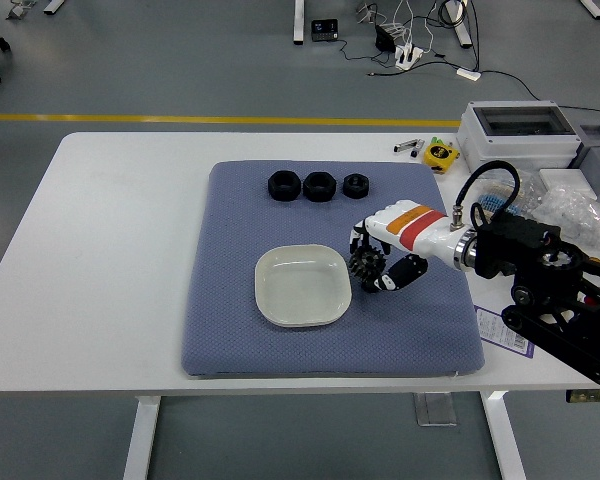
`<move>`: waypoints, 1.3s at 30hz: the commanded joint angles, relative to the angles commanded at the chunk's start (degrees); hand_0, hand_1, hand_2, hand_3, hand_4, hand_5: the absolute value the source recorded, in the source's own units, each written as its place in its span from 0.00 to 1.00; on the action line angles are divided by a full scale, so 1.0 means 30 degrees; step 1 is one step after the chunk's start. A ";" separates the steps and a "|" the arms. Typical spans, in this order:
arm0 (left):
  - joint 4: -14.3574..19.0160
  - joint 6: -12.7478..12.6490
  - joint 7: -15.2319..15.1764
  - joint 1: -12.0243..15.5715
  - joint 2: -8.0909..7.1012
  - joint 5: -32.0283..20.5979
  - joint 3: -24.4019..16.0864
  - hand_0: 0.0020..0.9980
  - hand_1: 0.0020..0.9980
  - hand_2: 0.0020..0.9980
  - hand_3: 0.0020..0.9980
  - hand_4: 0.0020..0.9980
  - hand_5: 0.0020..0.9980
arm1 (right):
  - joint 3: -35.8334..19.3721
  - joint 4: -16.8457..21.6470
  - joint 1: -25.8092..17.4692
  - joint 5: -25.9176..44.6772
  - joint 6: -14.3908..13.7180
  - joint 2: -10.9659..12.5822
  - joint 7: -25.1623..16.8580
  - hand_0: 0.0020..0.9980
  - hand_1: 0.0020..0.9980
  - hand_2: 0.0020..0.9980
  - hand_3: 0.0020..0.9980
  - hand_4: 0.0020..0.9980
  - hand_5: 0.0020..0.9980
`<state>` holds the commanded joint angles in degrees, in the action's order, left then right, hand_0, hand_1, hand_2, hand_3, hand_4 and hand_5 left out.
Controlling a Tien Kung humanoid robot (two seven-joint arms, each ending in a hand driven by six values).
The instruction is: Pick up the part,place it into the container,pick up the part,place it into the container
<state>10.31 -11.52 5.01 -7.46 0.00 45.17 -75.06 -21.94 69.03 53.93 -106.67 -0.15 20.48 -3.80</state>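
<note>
A cream square dish (285, 300) lies on the blue mat (230, 330), near its middle. My right hand (378, 268) reaches in from the right and hovers just off the dish's right rim. Its fingers are shut on a black gear-shaped part (365, 265). The hand covers the spot where a second small gear lay, so I cannot see that gear. Three black ring-shaped parts (319, 186) sit in a row at the mat's far edge. The dish holds nothing.
A grey box with a clear lid (520, 132), a yellow tape measure (441, 155) and bagged parts (570, 205) crowd the table's right side. A purple label (505, 330) lies by the mat's right edge. Cables run over the floor beyond the table.
</note>
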 joint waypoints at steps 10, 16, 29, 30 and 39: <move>0.0000 -0.0009 0.0050 0.0115 -0.0044 0.0067 -0.0093 0.72 0.64 0.67 0.58 0.62 0.76 | 0.2139 -0.2184 0.1996 0.0376 0.1227 -0.3179 0.1185 0.46 0.47 0.49 0.47 0.32 0.00; 0.0000 0.0006 0.0105 0.0180 -0.0120 0.0250 -0.0221 0.72 0.64 0.67 0.58 0.62 0.76 | 0.2485 -0.3727 0.2024 -0.0055 0.1553 -0.4346 0.1684 0.57 0.68 0.75 0.84 0.83 0.12; 0.0000 -0.0017 0.0169 0.0329 -0.0224 0.0804 -0.0471 0.72 0.64 0.68 0.58 0.63 0.75 | 0.1191 -0.3139 0.2026 0.0077 0.1555 -0.3771 0.1792 0.71 0.77 0.90 1.00 1.00 0.25; 0.0000 -0.0024 0.0155 0.0340 -0.0224 0.0806 -0.0496 0.72 0.64 0.68 0.58 0.63 0.76 | 0.1003 -0.3033 0.1998 0.0090 0.1604 -0.3598 0.1783 0.69 0.76 0.87 0.95 1.00 0.24; 0.0000 -0.0026 0.0162 0.0450 -0.0237 0.1035 -0.0578 0.72 0.64 0.68 0.58 0.63 0.75 | -0.0058 -0.1202 0.1454 -0.0006 0.2000 -0.0820 0.1578 0.68 0.73 0.83 0.86 1.00 0.22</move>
<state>10.31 -11.60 5.50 -6.11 -0.71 48.28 -76.80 -22.11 65.43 58.29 -106.69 5.85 18.02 0.93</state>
